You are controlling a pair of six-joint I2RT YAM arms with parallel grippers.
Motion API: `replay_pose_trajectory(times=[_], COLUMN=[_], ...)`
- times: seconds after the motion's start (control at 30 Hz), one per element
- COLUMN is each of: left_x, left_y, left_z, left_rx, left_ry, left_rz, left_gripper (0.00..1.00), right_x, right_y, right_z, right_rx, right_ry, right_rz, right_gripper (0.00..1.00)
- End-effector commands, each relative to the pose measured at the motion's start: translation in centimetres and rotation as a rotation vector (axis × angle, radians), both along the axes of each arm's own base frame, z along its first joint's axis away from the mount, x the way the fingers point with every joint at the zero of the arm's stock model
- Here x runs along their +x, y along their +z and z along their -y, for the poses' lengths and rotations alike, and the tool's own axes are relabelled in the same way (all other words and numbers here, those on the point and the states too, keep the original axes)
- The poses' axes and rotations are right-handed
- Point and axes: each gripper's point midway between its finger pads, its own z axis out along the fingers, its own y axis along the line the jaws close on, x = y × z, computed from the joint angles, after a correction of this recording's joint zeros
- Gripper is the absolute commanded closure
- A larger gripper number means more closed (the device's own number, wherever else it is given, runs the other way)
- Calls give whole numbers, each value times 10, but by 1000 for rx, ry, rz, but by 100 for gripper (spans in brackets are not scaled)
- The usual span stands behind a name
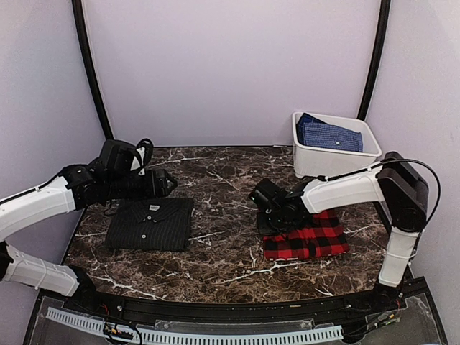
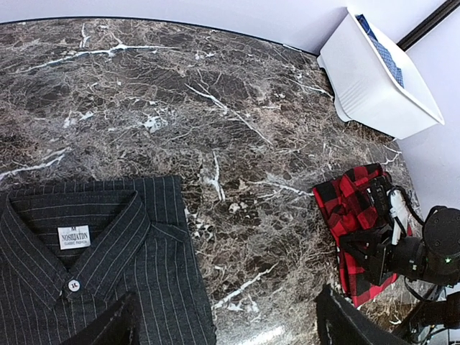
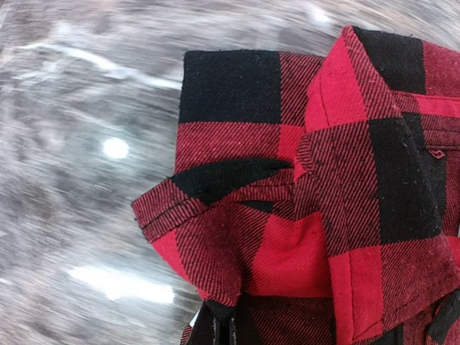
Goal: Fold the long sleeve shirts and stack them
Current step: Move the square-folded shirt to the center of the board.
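The red plaid shirt [image 1: 307, 237] lies folded on the right part of the table [image 1: 223, 180], with its longer side running left to right. The right gripper [image 1: 267, 226] is down at the left edge of this shirt. In the right wrist view its fingers [image 3: 215, 330] are pressed together and the plaid cloth bunches up into them, so it seems to pinch the hem at that corner.

The black striped shirt [image 1: 151, 223] lies folded and flat on the left part of the table, collar toward the far side. It is well apart from the plaid one, with bare marble between them. The left gripper [image 1: 167, 184] hangs over its far edge with the fingers [image 2: 108, 327] spread wide and nothing between them.

To make the stack, the plaid shirt probably has to travel to the robot's left, across the gap, onto the black one. The right arm is the nearer one and already has it. A white bin [image 1: 323, 167] with a blue shirt [image 1: 330, 135] stands behind.
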Motion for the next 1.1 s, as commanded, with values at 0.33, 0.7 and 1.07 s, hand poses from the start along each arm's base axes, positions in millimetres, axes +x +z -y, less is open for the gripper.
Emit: replay_pose_trajectory(times=[0.33, 0.7, 1.07], left_x=[-5, -7, -2], left_y=[-7, -14, -16], left_z=[-15, -18, -46], left_rx=[24, 30, 64], left_ry=[21, 22, 162], left_rz=[5, -9, -21], left_gripper=[18, 18, 17], right_x=[31, 44, 32], right_y=[6, 22, 95], right_z=[-117, -148, -186], right_rx=[272, 376, 595], right_ry=[85, 92, 259], right_rz=[-45, -39, 30], right_gripper=[100, 93, 49])
